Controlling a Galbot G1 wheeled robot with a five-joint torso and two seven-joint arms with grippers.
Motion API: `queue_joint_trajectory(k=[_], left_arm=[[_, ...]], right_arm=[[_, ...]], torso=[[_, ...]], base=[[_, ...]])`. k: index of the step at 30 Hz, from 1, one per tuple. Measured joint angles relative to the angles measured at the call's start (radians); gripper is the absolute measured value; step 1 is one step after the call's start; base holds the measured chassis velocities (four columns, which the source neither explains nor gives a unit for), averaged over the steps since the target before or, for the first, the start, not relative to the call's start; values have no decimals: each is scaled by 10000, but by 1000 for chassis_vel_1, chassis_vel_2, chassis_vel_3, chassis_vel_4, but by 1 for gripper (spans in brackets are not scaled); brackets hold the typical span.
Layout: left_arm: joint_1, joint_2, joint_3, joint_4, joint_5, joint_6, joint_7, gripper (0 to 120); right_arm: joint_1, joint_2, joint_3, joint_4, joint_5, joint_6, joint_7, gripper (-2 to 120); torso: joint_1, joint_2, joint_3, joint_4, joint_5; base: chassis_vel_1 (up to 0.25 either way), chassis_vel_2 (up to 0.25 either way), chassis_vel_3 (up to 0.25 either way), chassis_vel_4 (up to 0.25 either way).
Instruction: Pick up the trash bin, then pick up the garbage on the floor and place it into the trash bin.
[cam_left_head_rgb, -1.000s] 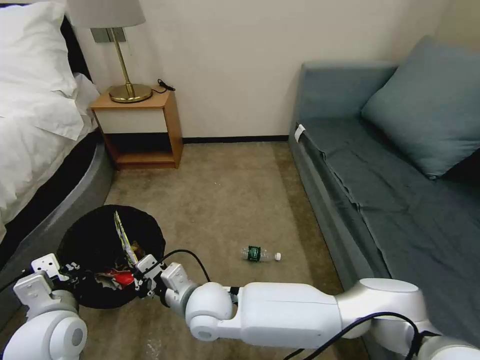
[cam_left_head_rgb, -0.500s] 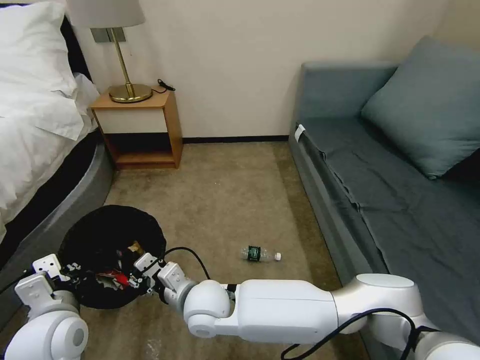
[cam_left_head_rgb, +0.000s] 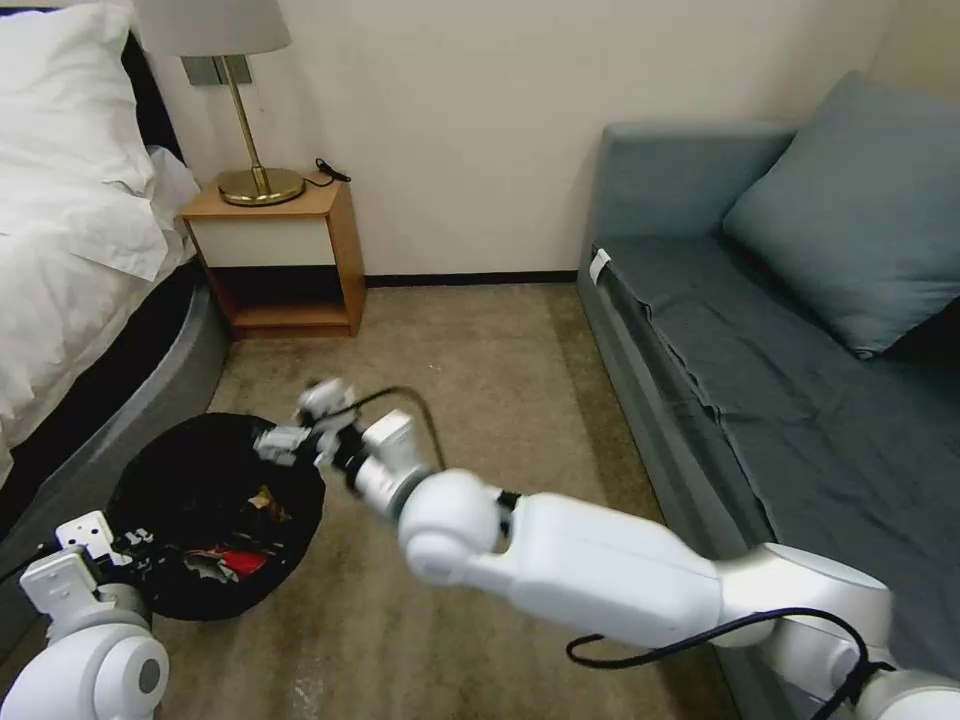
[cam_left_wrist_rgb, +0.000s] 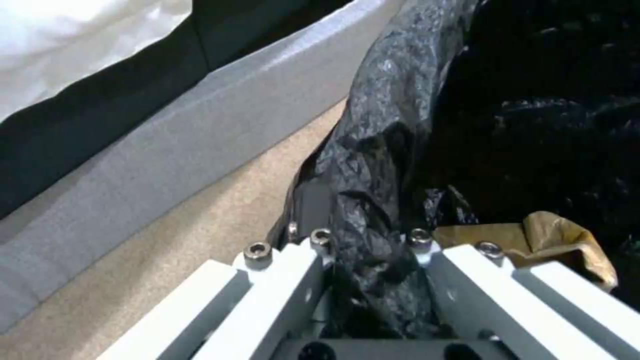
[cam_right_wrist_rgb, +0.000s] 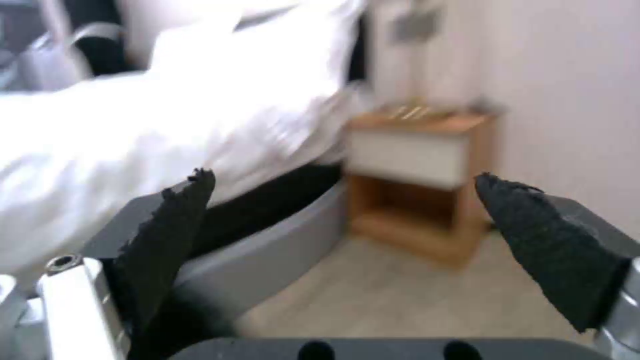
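The black trash bin (cam_left_head_rgb: 190, 470), lined with a crinkled bag, stands on the carpet floor (cam_left_head_rgb: 470, 360) beside the bed. My left gripper (cam_left_head_rgb: 148, 548) is shut on its near rim; in the left wrist view the fingers (cam_left_wrist_rgb: 293, 280) clamp the bag-covered rim (cam_left_wrist_rgb: 380, 200). Garbage lies inside the bin: a red packet (cam_left_head_rgb: 238, 560), a brown-yellow wrapper (cam_left_head_rgb: 266, 500) and tan paper (cam_left_wrist_rgb: 547, 240). My right gripper (cam_left_head_rgb: 300, 420) hangs open and empty above the bin's far right rim. Its black pads (cam_right_wrist_rgb: 167, 235) stand wide apart.
The bed (cam_left_head_rgb: 70, 260) runs along the left, its grey base (cam_left_head_rgb: 150, 400) close to the bin. A wooden nightstand (cam_left_head_rgb: 285, 260) with a brass lamp (cam_left_head_rgb: 255, 180) stands at the back wall. A blue-grey sofa (cam_left_head_rgb: 760, 350) fills the right side. Open carpet lies between them.
My right gripper has risen out of the bin, up and toward the far rim, open and empty. The wrapper it held now lies inside. The right forearm now covers the bottle on the floor.
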Motion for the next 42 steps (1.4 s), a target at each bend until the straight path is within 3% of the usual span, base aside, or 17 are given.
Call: queue_joint_trajectory(k=[4, 6, 8, 19, 27, 42], left_arm=[[-28, 40, -43, 125, -16, -50, 42, 3], [-39, 41, -43, 140, -18, -57, 55, 3], [-61, 30, -20, 175, -19, -69, 72, 3], [-70, 20, 44, 238, -12, -131, 128, 3], [-109, 72, 34, 275, -11, -134, 142, 3], [-115, 74, 10, 358, -9, -160, 158, 3]], right_arm=[[-1313, -1457, 1981, 911, -1422, 496, -123, 100], [-1631, -1724, 2458, 1202, -1632, 497, -126, 100], [-2831, -2215, 3724, 2007, -2238, 499, -159, 100], [-6580, -2556, 5996, 3397, -4129, 308, -240, 100], [-7142, -2384, 5883, 3206, -4871, 459, -264, 100], [-6831, -2349, 5588, 2931, -4865, 482, -309, 100]], torso=[[0, 0, 1, -5, 2], [0, 0, 0, -5, 1], [0, 0, -1, -5, 1], [0, 1, -1, -3, -1], [-1, 0, -1, -1, -2], [0, -1, 1, 0, -4]], base=[[0, 0, 0, 0], [0, 0, 0, 0], [0, 0, 0, 0], [0, 0, 0, 0], [0, 0, 0, 0], [-94, 87, 87, -93]])
